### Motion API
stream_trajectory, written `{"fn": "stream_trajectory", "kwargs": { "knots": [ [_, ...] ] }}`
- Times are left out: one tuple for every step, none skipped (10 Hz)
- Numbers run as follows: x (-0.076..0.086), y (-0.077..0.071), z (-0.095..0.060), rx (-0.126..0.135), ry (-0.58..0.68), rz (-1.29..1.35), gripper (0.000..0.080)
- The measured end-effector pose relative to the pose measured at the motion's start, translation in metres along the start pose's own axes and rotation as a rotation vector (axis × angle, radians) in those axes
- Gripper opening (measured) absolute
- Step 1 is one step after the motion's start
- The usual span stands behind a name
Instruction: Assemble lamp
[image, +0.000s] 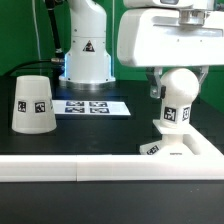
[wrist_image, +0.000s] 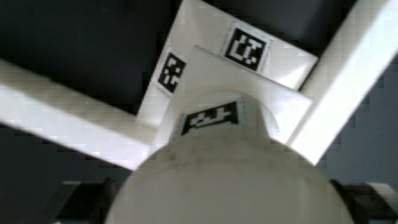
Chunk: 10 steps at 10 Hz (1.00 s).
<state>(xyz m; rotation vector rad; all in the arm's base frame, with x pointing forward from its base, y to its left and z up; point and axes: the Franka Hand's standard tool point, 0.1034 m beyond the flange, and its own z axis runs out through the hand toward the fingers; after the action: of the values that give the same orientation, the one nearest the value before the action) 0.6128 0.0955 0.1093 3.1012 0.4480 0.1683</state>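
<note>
The white ball-shaped bulb (image: 180, 86) stands upright, with its tagged neck resting on the stepped square base (image: 188, 148) at the exterior view's right. My gripper (image: 180, 90) comes down from above and is shut on the bulb's ball, one finger on each side. In the wrist view the bulb (wrist_image: 231, 160) fills the foreground between my dark fingers (wrist_image: 86, 200), and the tagged base (wrist_image: 246, 48) lies beyond it. The tapered shade (image: 32, 103) stands mouth down at the exterior view's left, apart from the gripper (wrist_image: 231, 205).
The marker board (image: 90, 106) lies flat mid-table in front of the robot's pedestal (image: 85, 50). A white rail (image: 60, 170) runs along the table's front edge. In the wrist view, rails (wrist_image: 71, 110) meet in a corner around the base.
</note>
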Motion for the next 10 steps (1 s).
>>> {"fn": "stream_trajectory", "kwargs": {
  "knots": [
    [-0.0010, -0.0008, 0.0003, -0.001, 0.029, 0.079, 0.0577],
    [-0.0013, -0.0012, -0.0001, 0.000, 0.034, 0.151, 0.0577],
    [-0.0003, -0.0012, -0.0002, 0.001, 0.043, 0.188, 0.0577],
    [0.0001, -0.0009, -0.0005, 0.003, 0.044, 0.264, 0.0577],
    [0.0002, -0.0005, -0.0007, 0.005, 0.044, 0.310, 0.0577],
    [-0.0001, 0.0001, -0.0005, 0.012, 0.043, 0.421, 0.0577],
    [-0.0002, 0.0003, -0.0004, 0.013, 0.042, 0.467, 0.0577],
    [-0.0014, -0.0007, 0.0001, 0.020, 0.034, 0.580, 0.0577],
    [-0.0034, -0.0037, 0.0011, 0.025, 0.020, 0.683, 0.0577],
    [-0.0042, -0.0063, 0.0018, 0.026, 0.014, 0.733, 0.0577]
  ]
}}
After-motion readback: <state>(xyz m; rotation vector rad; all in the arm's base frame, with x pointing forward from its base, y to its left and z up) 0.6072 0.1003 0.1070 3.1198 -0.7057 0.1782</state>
